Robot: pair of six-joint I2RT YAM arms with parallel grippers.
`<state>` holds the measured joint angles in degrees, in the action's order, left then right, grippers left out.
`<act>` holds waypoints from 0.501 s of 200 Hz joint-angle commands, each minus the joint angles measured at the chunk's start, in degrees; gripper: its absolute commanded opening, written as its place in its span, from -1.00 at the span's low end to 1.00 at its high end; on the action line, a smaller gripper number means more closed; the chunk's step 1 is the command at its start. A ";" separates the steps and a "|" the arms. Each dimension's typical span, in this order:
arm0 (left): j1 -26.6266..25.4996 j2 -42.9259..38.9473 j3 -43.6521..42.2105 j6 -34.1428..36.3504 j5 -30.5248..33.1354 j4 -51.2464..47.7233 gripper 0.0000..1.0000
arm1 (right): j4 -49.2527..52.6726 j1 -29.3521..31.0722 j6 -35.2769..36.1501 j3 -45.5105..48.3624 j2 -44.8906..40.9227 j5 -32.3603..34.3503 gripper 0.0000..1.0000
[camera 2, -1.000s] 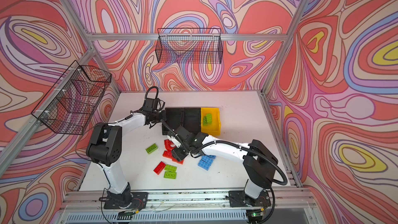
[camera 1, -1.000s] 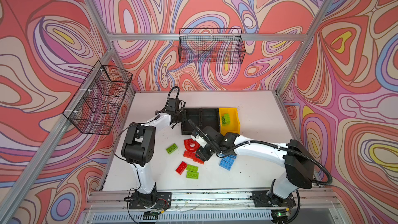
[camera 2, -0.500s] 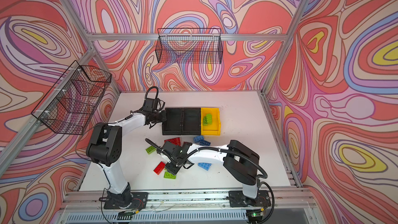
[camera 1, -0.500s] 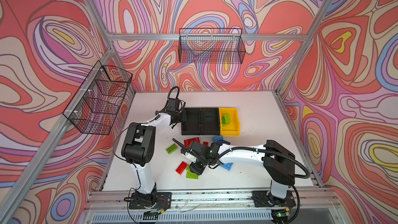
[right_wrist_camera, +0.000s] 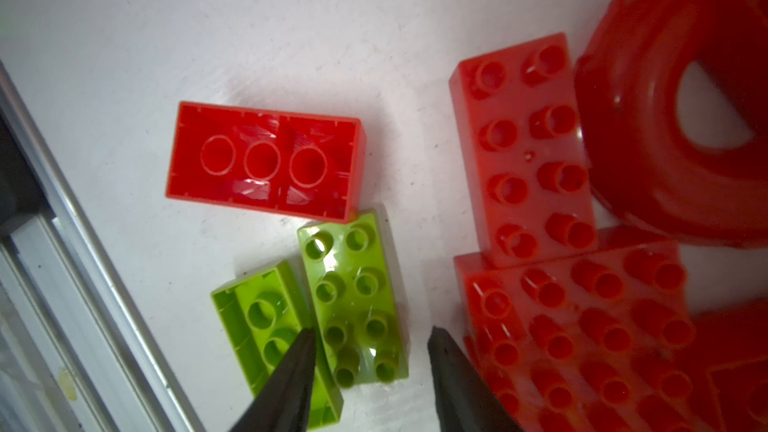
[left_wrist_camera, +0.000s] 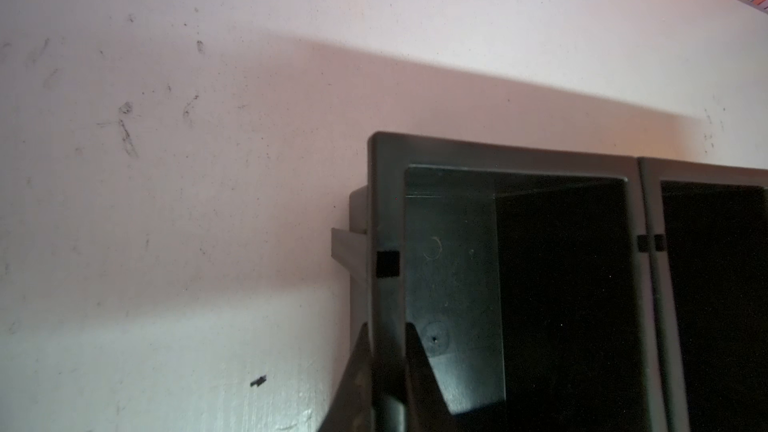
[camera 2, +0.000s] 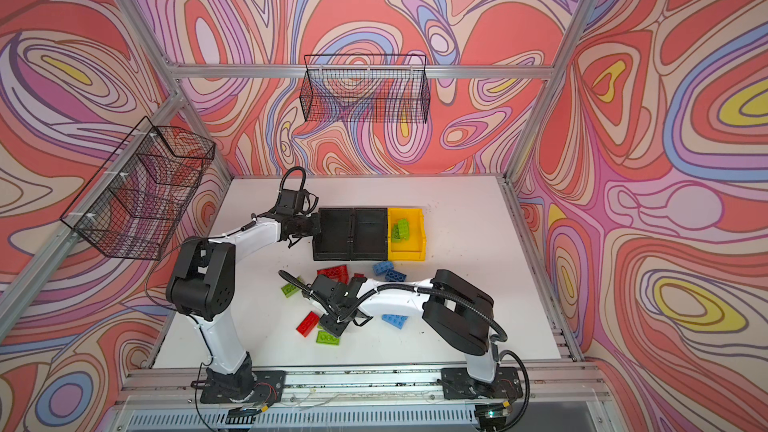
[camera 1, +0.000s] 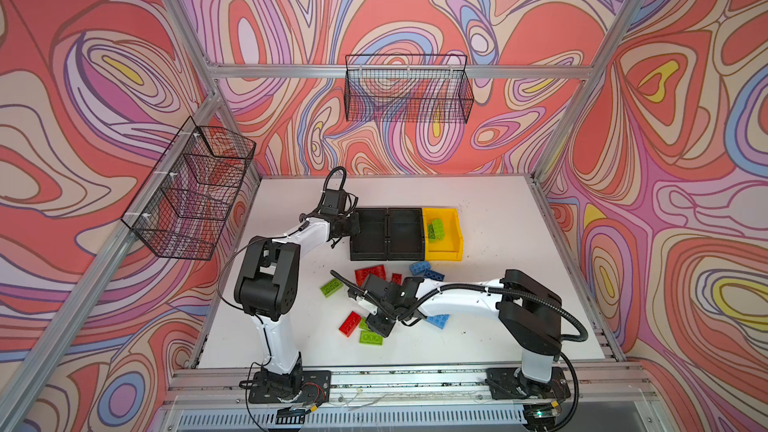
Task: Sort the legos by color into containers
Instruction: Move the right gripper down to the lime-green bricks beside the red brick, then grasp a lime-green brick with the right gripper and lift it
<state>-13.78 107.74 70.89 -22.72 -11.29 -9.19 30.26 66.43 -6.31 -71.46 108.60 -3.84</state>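
The right arm had swung away from the red pile at mid-frame and dropped to the lower middle, and the right pincer [camera 1: 380, 326] hung right over a green brick [right_wrist_camera: 357, 301]! In the right wrist view its jaws stood apart, straddling that studs-up brick across its short width, neither finger clearly pressing yet. The left pincer [left_wrist_camera: 388, 328] had not budged: clamped on the side wall of the black bin [camera 1: 368, 234], steadying the row at the upper middle of the counter [camera 1: 498, 209].

A second green brick [right_wrist_camera: 266, 326] lay flipped, hollow side up, just beside the target and seemingly touching it, so one finger had almost no gap to slide into. A flipped red brick [right_wrist_camera: 266, 160] sat at the target's far corner.

The brick looked like hard, glossy plastic: light, stiff, unlikely to give, but probably slick on its smooth long faces. Best hold, I'd judge, was low on those two long sides, centred. The yellow bin [camera 1: 442, 255] already held green pieces [camera 1: 436, 228].
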 commanded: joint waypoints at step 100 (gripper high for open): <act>0.13 -0.22 0.14 -0.08 -0.27 -1.25 -0.92 | -0.52 3.06 0.95 0.44 2.51 2.32 -0.03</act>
<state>-13.78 107.74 70.89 -22.70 -11.27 -9.19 30.13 68.53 -5.85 -71.33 109.54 -2.31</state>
